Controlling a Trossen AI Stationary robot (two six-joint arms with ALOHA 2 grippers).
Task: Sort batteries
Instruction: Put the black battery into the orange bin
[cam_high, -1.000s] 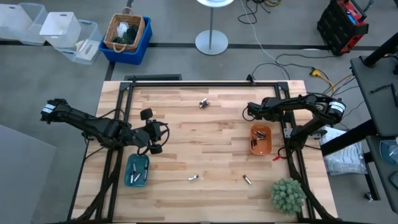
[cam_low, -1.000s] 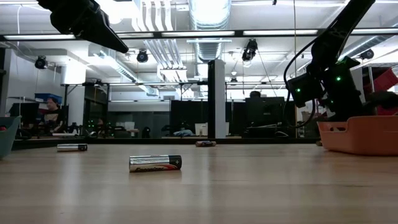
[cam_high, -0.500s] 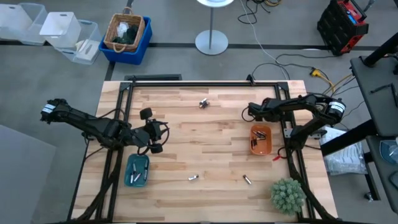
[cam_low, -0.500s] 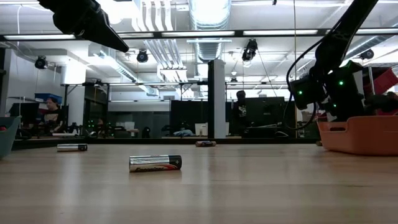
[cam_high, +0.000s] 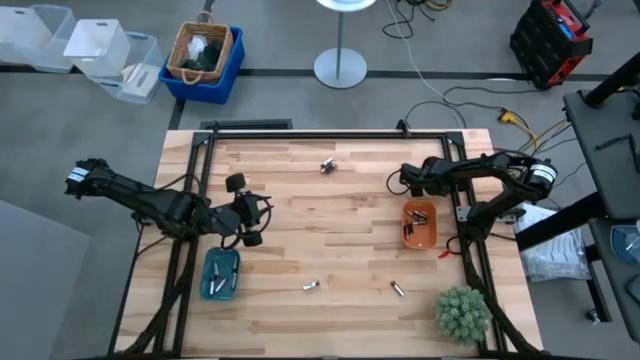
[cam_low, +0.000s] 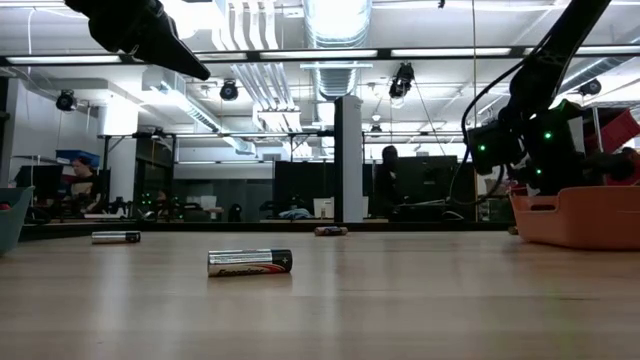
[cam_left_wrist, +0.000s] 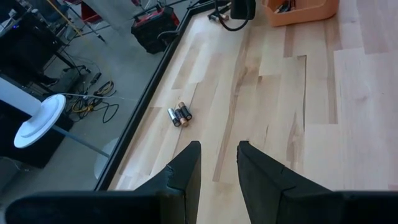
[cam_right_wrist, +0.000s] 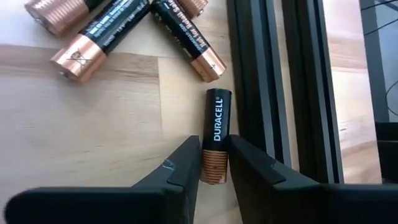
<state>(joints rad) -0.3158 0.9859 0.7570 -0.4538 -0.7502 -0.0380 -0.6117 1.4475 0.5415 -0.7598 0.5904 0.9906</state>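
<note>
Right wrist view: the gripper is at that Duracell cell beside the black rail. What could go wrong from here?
1. The right gripper meets the Duracell battery only at its copper end, so the battery might pivot or slip out on lifting.
2. The battery lies right beside the black rail; if dropped, it could roll into the rail's groove.
3. The neighbouring batteries lie close and could get knocked.

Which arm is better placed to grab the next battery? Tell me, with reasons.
Right. Its gripper is lined up on a battery by the black rail, close to the orange tray. The left gripper hovers open and empty, well away from any battery.
</note>
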